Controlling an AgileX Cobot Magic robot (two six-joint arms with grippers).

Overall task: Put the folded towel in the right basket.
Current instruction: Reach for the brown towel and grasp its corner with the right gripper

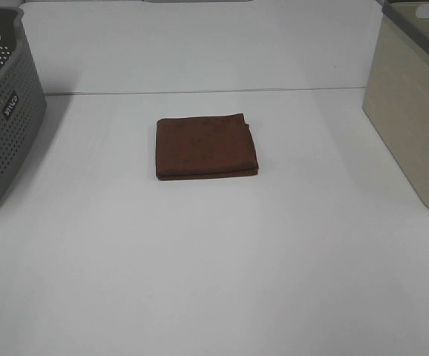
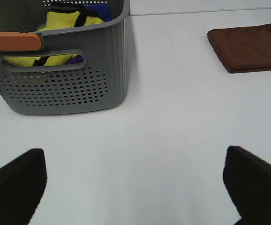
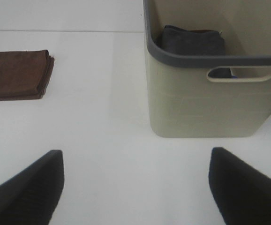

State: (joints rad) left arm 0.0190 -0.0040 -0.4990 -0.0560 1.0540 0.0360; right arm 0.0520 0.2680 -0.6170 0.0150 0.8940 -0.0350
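Folded towel looks soft and limp, so pinch all layers at its edge with your wide-apart right tool.

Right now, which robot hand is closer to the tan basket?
Right. The right gripper is open just in front of the tan basket; the left gripper is across the table near the gray basket, with the brown towel lying between the baskets.

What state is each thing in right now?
Brown towel: folded, flat on the table, not gripped.
Grey basket: upright, holding yellow items.
Beige basket: upright, holding a dark folded cloth.
Left gripper: open, empty.
Right gripper: open, empty.
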